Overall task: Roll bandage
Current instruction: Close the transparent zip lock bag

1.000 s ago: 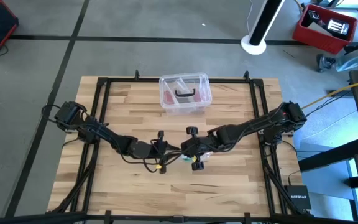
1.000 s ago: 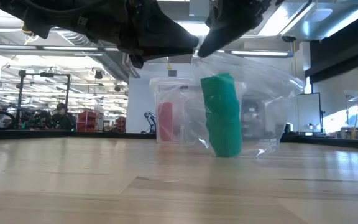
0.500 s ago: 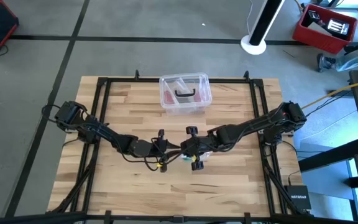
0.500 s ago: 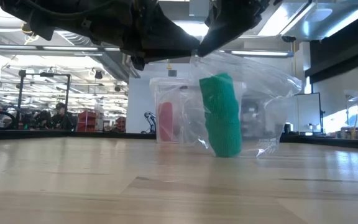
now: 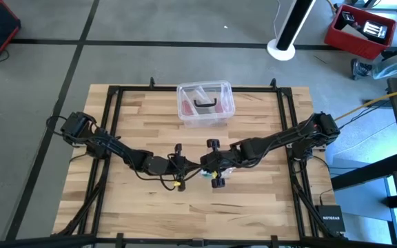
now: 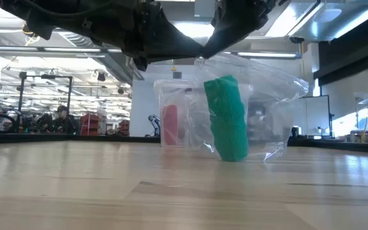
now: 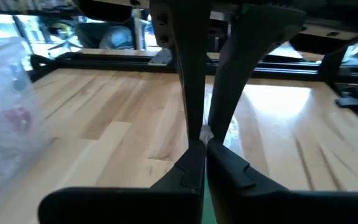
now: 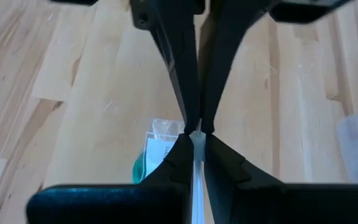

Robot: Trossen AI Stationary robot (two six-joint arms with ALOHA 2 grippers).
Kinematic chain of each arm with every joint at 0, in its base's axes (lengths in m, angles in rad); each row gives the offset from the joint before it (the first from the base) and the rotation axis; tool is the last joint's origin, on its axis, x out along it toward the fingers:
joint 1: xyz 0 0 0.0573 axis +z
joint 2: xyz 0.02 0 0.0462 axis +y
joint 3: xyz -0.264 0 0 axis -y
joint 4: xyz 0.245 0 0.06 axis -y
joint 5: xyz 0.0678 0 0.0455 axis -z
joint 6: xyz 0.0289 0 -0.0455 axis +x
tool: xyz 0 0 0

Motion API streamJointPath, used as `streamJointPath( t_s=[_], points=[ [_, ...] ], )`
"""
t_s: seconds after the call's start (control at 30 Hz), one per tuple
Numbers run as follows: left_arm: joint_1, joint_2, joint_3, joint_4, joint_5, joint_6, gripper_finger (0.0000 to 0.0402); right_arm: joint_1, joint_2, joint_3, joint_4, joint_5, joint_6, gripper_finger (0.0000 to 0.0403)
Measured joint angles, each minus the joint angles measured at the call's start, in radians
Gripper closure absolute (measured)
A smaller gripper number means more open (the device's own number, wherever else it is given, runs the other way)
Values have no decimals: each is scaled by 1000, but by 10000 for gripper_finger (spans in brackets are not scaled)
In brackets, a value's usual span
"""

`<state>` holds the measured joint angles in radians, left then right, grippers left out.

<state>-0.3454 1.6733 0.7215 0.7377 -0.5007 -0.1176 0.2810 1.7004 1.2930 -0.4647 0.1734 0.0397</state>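
The bandage [image 6: 227,118] is a compact teal-green roll standing upright inside a clear plastic bag [image 6: 260,96]; the right wrist view shows it below the fingers [image 8: 139,167]. Both grippers meet tip to tip over the middle of the table, at the bag's top. My left gripper [image 7: 205,146] comes from the table's left and is shut on the bag. My right gripper [image 8: 196,140] comes from the right, slanting down, also shut on it. The bag's bottom [image 6: 268,155] reaches down to about table level; whether it touches, I cannot tell. My left gripper pinches the bag's top edge [image 7: 205,132] between its two fingertips, coming nearly level from the table's left. The bag hangs below the fingers with the roll upright in it. My right gripper pinches the same top edge [image 8: 196,150] as a thin clear strip between its fingers, slanting down from the table's right, its tips against the left gripper's tips. The bag hangs below.
A clear plastic box [image 5: 205,105] with pinkish contents and a dark handle stands at the far middle of the wooden table [image 5: 129,207]. Black frame rails [image 5: 109,138] run along the table's sides. Bare wood lies near the front edge.
My left gripper has shut on the bag's top edge beside my right gripper's tips. Both arms have stayed in place, and the bag with the roll still hangs as before.
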Motion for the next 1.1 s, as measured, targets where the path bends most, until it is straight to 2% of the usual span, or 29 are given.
streamJointPath(
  t_s=[0.1,0.23,0.4,0.53,0.6,0.67,0.77,0.93,1.1],
  points=[
    [-3,2,21,-25,-63,22,400,0,5,0,5,11,38,378],
    [-18,6,55,-81,-200,82,401,0,30,0,19,49,123,378],
    [-25,6,108,-197,-381,93,401,5,39,5,1,179,212,378],
    [-34,-2,122,-237,-575,81,401,22,44,1,-94,140,268,378],
    [-35,-4,121,-248,-606,101,401,40,43,2,-131,137,289,378],
    [-42,-15,119,-257,-599,104,401,51,41,2,-170,165,295,378],
    [-47,-37,120,-250,-515,124,401,69,42,2,-194,199,290,378],
    [-34,-39,119,-270,-279,-12,393,85,36,2,-190,207,234,378],
    [2,-36,118,-285,-47,-154,348,92,-13,2,-190,239,172,378]
  ],
)
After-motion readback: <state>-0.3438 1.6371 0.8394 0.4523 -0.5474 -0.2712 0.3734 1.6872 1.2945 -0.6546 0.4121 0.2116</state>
